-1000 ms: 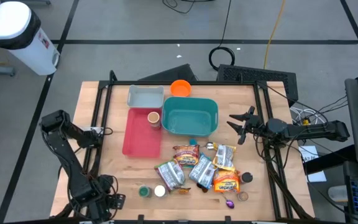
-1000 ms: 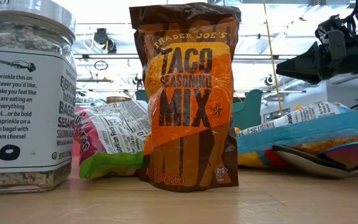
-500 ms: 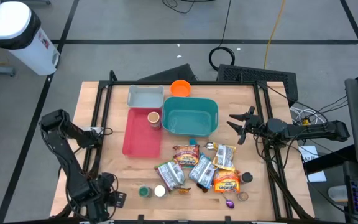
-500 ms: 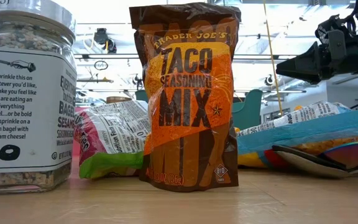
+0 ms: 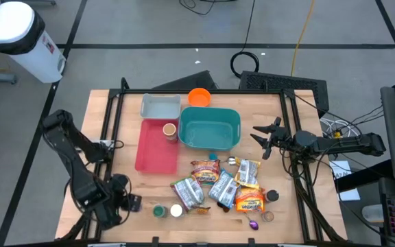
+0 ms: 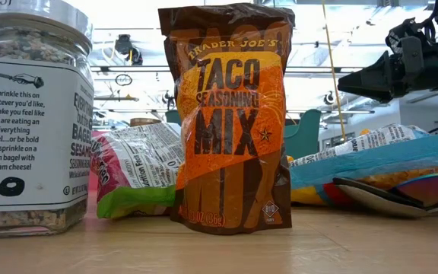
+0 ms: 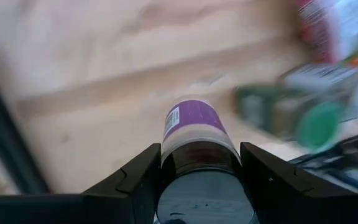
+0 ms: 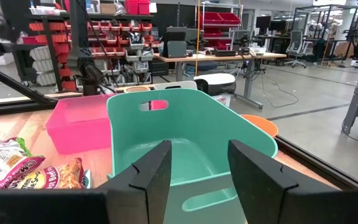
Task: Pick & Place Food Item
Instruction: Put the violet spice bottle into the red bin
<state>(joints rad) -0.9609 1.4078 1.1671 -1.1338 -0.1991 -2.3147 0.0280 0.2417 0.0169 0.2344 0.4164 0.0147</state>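
Left hand (image 7: 201,186) is closed around a small jar with a purple label (image 7: 194,124), held well above the front-left of the worktop (image 5: 132,180), near the green-lidded jar (image 5: 159,211). The jar looks rigid, smooth and likely slippery; gripping mid-body across its round sides suits it. Right hand (image 5: 265,139) hangs open beside the teal bin (image 5: 210,127), empty.

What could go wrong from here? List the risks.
1. The left gripper holds a purple-labelled jar only at its dark lid end; most of the jar sticks out past the fingers, so it might slip or tip while the arm moves.
2. A green-lidded jar and a white-lidded one stand close by; a low swing could knock them.
3. The right gripper hangs open beside the teal bin, a possible obstacle.
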